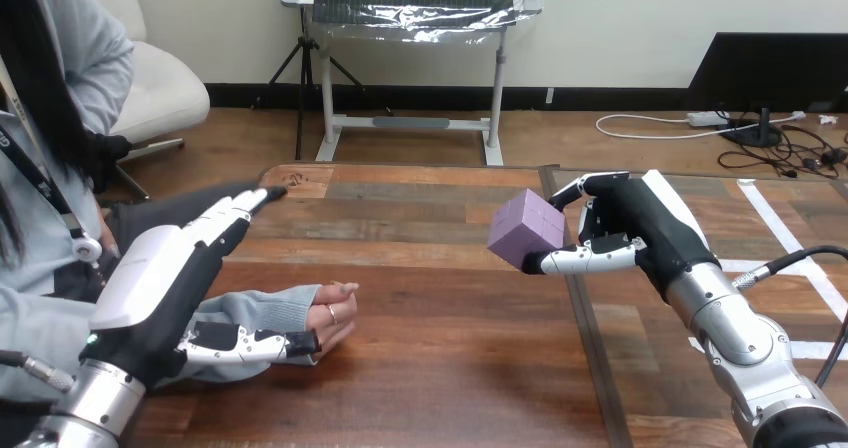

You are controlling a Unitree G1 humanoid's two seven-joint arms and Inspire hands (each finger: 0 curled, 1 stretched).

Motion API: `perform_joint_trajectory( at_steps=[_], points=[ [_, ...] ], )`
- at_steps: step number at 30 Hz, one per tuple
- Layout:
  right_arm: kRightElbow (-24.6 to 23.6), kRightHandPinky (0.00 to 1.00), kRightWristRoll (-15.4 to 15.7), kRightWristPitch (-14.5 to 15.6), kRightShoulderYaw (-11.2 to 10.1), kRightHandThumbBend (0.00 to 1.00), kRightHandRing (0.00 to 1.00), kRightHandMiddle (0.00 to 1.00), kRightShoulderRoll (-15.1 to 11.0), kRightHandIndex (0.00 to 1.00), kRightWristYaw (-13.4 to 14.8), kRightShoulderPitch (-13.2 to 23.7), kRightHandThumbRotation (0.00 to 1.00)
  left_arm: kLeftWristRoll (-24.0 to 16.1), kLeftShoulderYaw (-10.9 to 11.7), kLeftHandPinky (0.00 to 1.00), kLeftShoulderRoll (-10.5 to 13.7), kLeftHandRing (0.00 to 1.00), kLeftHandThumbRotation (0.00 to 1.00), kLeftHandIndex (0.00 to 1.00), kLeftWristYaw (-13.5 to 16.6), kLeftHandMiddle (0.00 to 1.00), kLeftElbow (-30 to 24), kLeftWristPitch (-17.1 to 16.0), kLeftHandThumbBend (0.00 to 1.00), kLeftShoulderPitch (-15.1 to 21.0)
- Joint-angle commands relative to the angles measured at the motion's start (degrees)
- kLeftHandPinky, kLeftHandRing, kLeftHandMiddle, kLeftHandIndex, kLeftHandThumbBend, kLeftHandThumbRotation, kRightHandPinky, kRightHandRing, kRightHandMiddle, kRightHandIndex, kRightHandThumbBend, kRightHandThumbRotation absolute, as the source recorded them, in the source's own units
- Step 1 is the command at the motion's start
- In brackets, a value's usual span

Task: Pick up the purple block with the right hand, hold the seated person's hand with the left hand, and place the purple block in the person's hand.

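Well right of the person's hand (330, 314), which lies on the wooden table (450, 378) with fingers loosely curled, the purple block (525, 230) is held clear of the tabletop, pinched between the thumb and curled fingers of the right hand (640, 223). Just left of the person's hand, the left hand (160, 268) is over the grey sleeve (258, 306), its fingers straight and together and its thumb stretched along the sleeve's near side, clasping nothing.
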State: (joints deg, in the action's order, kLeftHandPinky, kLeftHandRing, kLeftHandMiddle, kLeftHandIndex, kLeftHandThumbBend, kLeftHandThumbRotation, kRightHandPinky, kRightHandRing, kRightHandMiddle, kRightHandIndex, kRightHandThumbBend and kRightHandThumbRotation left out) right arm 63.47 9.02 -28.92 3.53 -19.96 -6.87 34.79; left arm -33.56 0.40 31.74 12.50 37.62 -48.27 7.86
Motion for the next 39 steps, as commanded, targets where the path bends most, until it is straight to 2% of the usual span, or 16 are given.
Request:
perform_joint_trajectory(
  at_steps=[1, 25, 39],
  points=[
    [-2.7, 0.03, -1.0, -2.2, -1.4, 0.56, 0.07, 0.12, 0.1, 0.11, 0.4, 2.4, 0.0, 0.3, -0.6, 0.86, 2.7, 0.9, 0.4, 0.88, -0.8, 0.89, -3.9, 0.8, 1.0, 2.2],
    [-4.8, 0.03, -1.3, -1.3, -1.5, 0.55, 0.07, 0.12, -0.1, 0.11, 0.4, 1.4, 0.0, -2.1, -2.3, 0.76, 6.3, 0.78, 0.27, 0.78, -2.6, 0.78, -5.8, 6.0, 1.0, 1.8],
    [-5.8, 0.03, -2.2, -1.1, -1.9, 0.55, 0.07, 0.12, -0.2, 0.11, -0.4, 0.7, 0.0, -3.2, -3.7, 0.76, 8.3, 0.78, 0.2, 0.78, -6.5, 0.77, -6.8, 10.9, 1.0, 1.9]
  ],
)
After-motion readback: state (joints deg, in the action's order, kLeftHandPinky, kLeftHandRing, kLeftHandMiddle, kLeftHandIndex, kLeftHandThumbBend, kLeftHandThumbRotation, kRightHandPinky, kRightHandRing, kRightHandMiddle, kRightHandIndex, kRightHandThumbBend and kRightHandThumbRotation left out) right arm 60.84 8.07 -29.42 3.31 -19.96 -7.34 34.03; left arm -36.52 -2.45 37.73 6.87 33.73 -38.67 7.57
